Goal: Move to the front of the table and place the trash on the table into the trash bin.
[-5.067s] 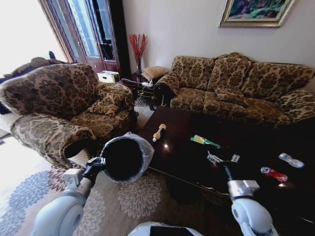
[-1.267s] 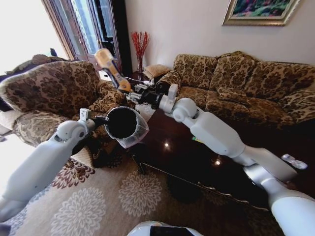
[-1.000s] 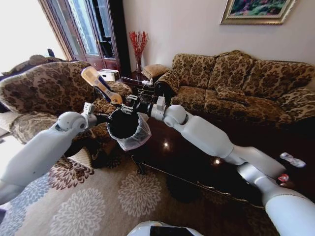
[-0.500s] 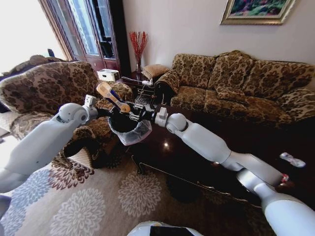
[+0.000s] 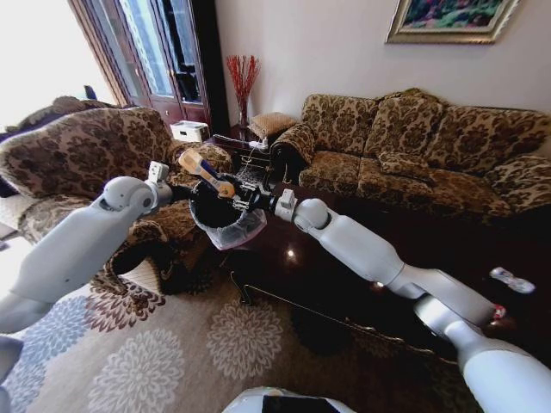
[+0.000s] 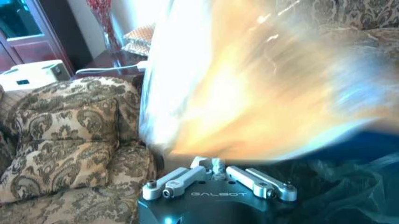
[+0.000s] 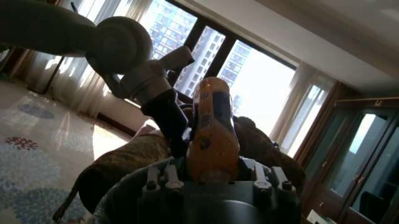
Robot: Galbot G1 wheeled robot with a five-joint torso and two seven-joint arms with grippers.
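Tan-orange bottle [image 5: 203, 169]: lowered since half a second ago, now over the trash bin [image 5: 220, 215] mouth, in the opening right gripper [image 5: 229, 188]. Left gripper [image 5: 182, 194] pinches the bin's rim. Release under way; silver-white wrapper [image 5: 510, 280] remains on table [image 5: 344, 292].

The dark glossy table [image 5: 344, 284] carries a silver-white wrapper [image 5: 510, 280] and a red wrapper [image 5: 498, 312] near its right edge.
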